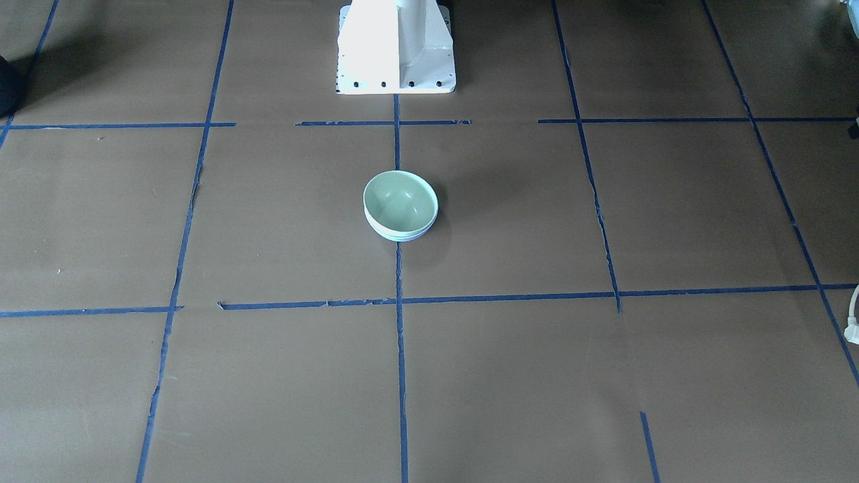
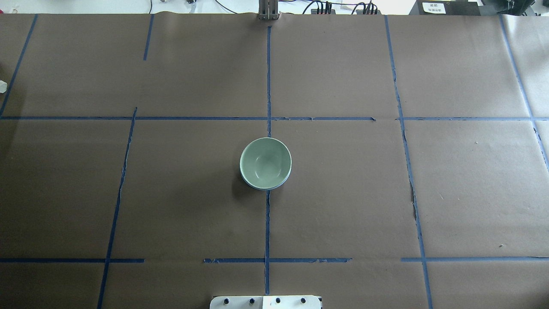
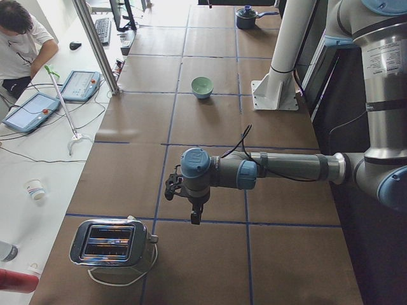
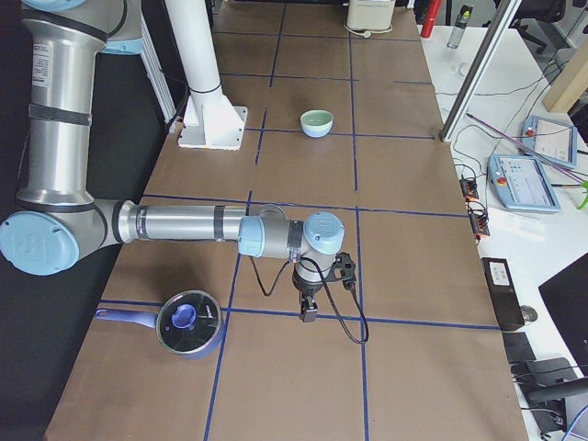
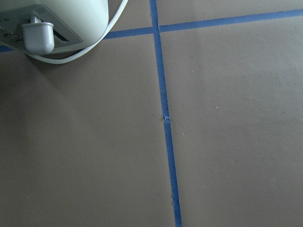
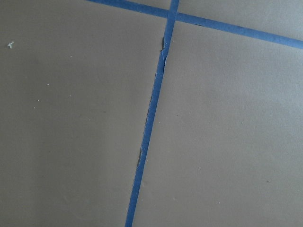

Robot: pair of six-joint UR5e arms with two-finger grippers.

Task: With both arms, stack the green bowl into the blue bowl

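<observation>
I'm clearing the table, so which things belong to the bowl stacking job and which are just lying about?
Job: green bowl, nested in the blue bowl.
Lying about: toaster, lidded blue pot.

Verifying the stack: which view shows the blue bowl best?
Exterior front-facing: the blue bowl shows as a pale band under the green bowl. Overhead gives a thin crescent; side views too small; wrist cameras miss it.

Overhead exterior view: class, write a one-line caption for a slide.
Green bowl nested inside blue bowl at the centre of the taped brown table.
</observation>
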